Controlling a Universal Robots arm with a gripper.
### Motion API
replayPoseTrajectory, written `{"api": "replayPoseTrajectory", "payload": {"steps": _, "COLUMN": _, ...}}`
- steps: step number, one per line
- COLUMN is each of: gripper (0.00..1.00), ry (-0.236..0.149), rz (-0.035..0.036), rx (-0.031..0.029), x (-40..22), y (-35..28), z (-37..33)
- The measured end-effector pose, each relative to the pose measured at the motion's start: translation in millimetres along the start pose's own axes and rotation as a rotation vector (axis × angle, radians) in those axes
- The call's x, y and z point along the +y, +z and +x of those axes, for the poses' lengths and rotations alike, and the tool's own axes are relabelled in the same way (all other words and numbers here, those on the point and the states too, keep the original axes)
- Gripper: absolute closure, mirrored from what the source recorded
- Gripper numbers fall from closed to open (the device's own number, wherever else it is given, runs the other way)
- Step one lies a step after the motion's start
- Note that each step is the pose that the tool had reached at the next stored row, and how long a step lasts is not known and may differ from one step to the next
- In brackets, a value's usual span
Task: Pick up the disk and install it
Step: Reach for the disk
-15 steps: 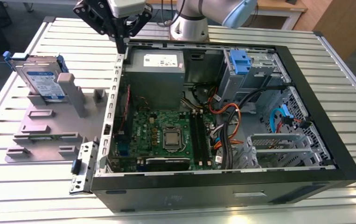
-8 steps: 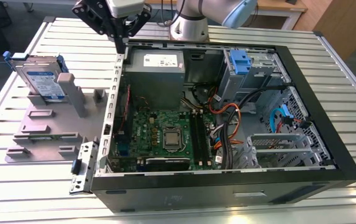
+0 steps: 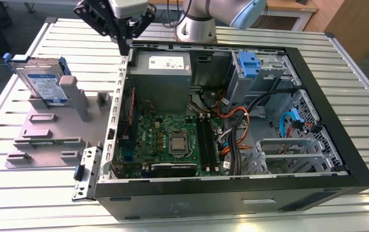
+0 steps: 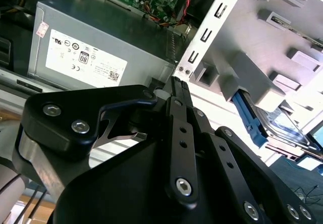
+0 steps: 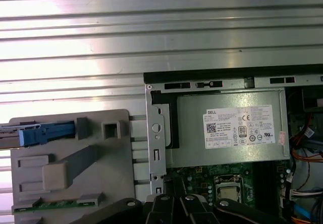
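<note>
Hovering over the back corner of the open computer case (image 3: 339,130), on the exterior view's left, the gripper (image 3: 125,44) points down with its fingers (image 4: 176,90) closed against each other. Their tips meet just above the case's metal edge rail, close beside the grey power-supply box (image 3: 165,67) with its white sticker. The disk (image 3: 42,86) is outside the case, on the slatted metal tabletop (image 3: 16,198) toward the exterior view's left. It stands upright on edge in a slot of the grey fixture (image 3: 49,137), its white-and-blue label face showing and its blue bracket (image 5: 48,133) along the side. In the second wrist view the disk shows beyond the fixture's blocks, with the blue bracket running along its side. In the first wrist view it appears edge-on, the blue strip seated in the fixture, apart from the case wall. Inside the case the green motherboard (image 3: 171,140) lies flat next to the power-supply box, and a blue latch (image 3: 249,63) sits at the drive cage toward the exterior view's right. The arm (image 3: 200,21) rises behind the case.
</note>
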State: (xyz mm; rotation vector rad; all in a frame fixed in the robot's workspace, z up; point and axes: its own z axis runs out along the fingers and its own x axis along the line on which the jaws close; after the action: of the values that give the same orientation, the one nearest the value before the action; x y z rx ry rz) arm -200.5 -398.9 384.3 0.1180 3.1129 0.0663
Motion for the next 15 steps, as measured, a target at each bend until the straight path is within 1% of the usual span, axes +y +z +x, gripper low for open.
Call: {"api": "replayPoseTrajectory", "payload": {"steps": 15, "gripper": 0.89, "ry": 0.0, "rz": 0.0, "rx": 0.0, "x": -0.3, "y": 0.1, "z": 3.3}}
